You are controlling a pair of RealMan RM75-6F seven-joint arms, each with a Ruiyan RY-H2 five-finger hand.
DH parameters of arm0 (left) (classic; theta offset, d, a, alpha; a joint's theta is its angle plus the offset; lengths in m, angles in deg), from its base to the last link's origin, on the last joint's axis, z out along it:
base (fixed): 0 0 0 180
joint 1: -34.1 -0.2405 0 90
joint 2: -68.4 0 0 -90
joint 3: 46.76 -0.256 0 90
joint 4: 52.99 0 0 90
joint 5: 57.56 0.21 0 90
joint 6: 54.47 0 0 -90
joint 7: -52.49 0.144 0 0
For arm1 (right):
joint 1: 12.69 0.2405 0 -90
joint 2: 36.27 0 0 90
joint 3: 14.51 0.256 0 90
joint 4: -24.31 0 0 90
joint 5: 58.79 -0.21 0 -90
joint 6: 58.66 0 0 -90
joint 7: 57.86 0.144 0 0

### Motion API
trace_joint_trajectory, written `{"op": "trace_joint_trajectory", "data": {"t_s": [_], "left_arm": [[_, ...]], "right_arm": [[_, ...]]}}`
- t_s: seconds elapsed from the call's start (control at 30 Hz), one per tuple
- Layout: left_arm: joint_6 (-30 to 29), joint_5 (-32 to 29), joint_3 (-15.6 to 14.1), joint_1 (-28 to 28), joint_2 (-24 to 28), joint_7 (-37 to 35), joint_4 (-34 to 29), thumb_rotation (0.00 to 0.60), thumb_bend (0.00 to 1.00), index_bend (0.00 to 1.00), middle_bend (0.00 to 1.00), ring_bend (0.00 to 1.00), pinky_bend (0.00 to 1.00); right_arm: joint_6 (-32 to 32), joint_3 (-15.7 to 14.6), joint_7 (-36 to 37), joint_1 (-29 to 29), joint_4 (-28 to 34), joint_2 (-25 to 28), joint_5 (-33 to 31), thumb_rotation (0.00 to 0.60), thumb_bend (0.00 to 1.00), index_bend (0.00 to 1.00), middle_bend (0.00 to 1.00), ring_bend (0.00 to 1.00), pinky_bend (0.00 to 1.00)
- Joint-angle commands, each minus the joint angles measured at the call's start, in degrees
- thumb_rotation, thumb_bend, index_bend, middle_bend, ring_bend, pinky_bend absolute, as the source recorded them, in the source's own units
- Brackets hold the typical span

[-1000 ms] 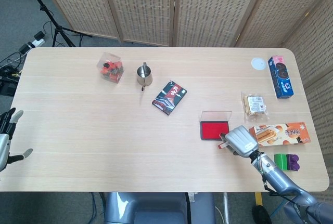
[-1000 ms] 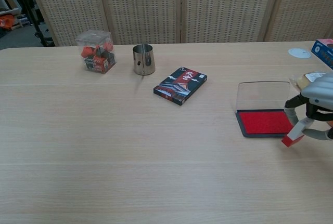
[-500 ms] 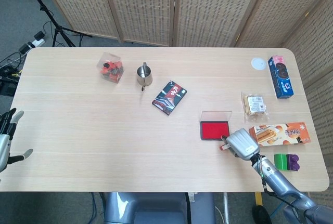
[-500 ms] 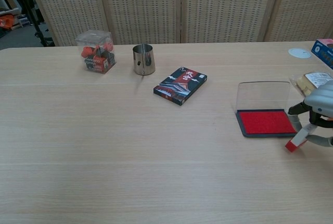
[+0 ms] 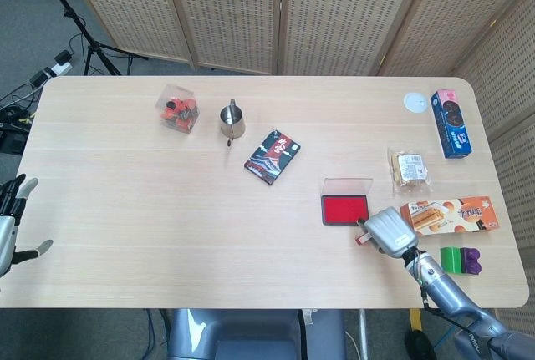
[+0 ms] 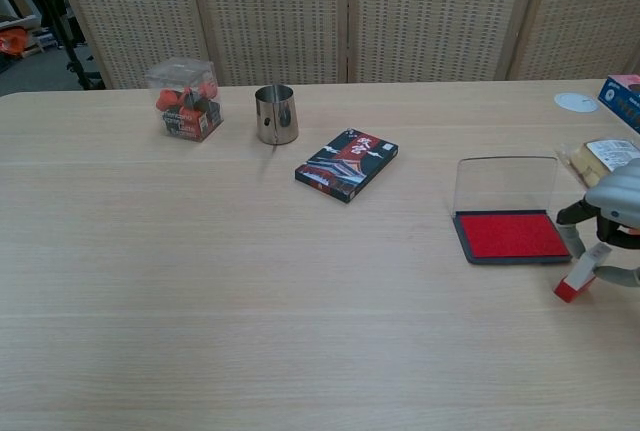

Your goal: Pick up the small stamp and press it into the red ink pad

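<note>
1. Table (image 5: 150, 210): it carries everything, and the red ink pad (image 5: 344, 209) is my landmark on it.
2. Orange snack box (image 5: 451, 215) lies to the right of the pad; a blue box (image 5: 450, 123) sits further back on that side, well apart from the pad.
3. Patterned packet (image 5: 272, 157) lies behind and to the left of the pad, with a steel cup (image 5: 232, 120) and a clear box of red pieces (image 5: 177, 109) further left still.
4. The pad itself lies open, its clear lid (image 6: 505, 185) standing upright along the back edge.
5. My right hand (image 5: 386, 231) is just off the pad's front right corner, fingers (image 6: 572, 213) closed around the small stamp (image 6: 577, 278).
6. The stamp is tilted, its red end low beside the pad; it seems to touch the table, though I cannot be sure.
7. My left hand (image 5: 10, 222) is far left of the pad, off the table edge, fingers spread and holding nothing.
</note>
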Motion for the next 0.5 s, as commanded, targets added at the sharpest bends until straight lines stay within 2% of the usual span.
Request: {"op": "trace_joint_trajectory", "data": {"t_s": [0.03,0.5], "left_arm": [[0.0,0.0,0.0,0.0,0.0,0.0,0.0,0.600,0.00,0.00,0.00,0.00,0.00],[-0.2,0.1,0.0,-0.1,0.0,0.0,0.0,0.600,0.00,0.00,0.00,0.00,0.00]], "right_arm": [[-0.1,0.0,-0.1,-0.1,0.0,-0.1,0.2,0.600,0.36,0.56,0.95,1.00,1.00],[-0.3,-0.1,0.0,-0.3,0.4,0.3,0.8,0.600,0.35,0.51,0.95,1.00,1.00]]}}
